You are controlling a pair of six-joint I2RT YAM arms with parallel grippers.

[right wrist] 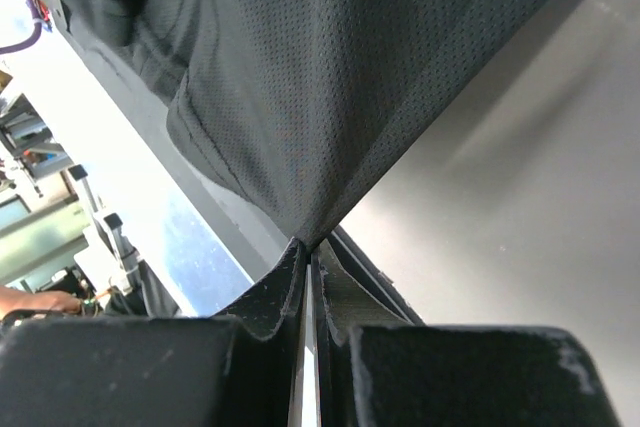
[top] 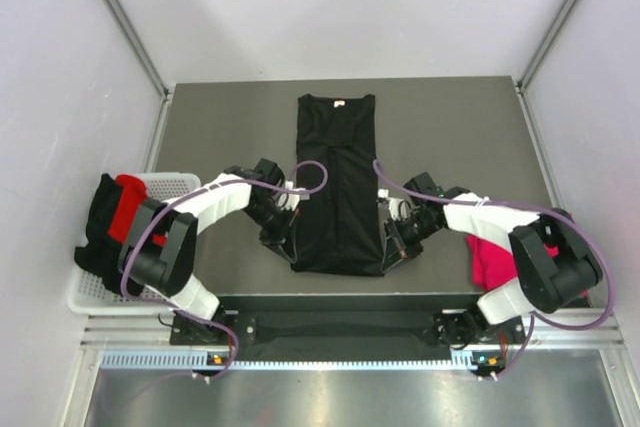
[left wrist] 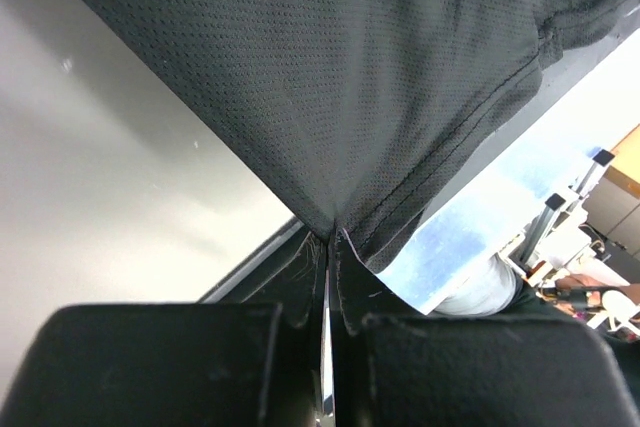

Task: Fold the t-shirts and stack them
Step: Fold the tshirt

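top external view: the black t-shirt (top: 337, 182) lies as a long narrow strip down the middle of the bench (top: 450, 127), collar toward the far edge, hem at the near edge. left gripper (top: 283, 239) and right gripper (top: 393, 245) are each pressed together on a hem corner, pinching cloth. risk: unequal lifting, or the thin pinch slipping, would skew the fold or drop a corner.

We see the long shirt (top: 337, 177) lying down the middle of the table (top: 460, 127), 12 to 6 o'clock, with the left gripper (top: 288, 247) and right gripper (top: 392, 247) at its near corners. A basket (top: 175, 183) at 8 o'clock holds heaped shirts (top: 105, 219); a lone shirt (top: 488, 259) lies at 4 o'clock.
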